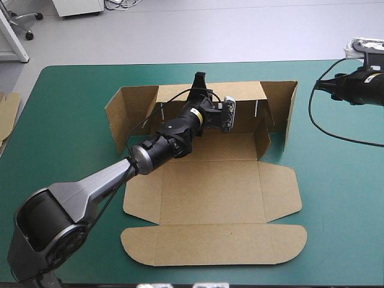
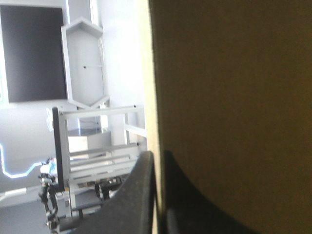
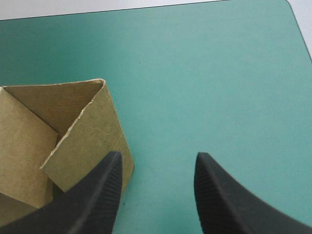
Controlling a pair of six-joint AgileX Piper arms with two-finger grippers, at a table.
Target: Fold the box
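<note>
Box (image 1: 210, 192), one, brown, mid-table; entries by size
1. Table (image 1: 72, 120), one, teal-green cover, carrying the box; spare board (image 1: 7, 114), one edge showing, at its left edge
2. The box: far wall and both end wings stand raised; base, side flaps and lid lie flat toward the near edge; within the raised walls, my left wrist
3. My left gripper (image 2: 158, 155), one: black fingers clamped over the far wall's top edge, board between them
4. My right gripper (image 3: 158, 156), one: fingers spread apart, released, above the cover near the table's far right corner, the box's right wing just beside one finger
</note>
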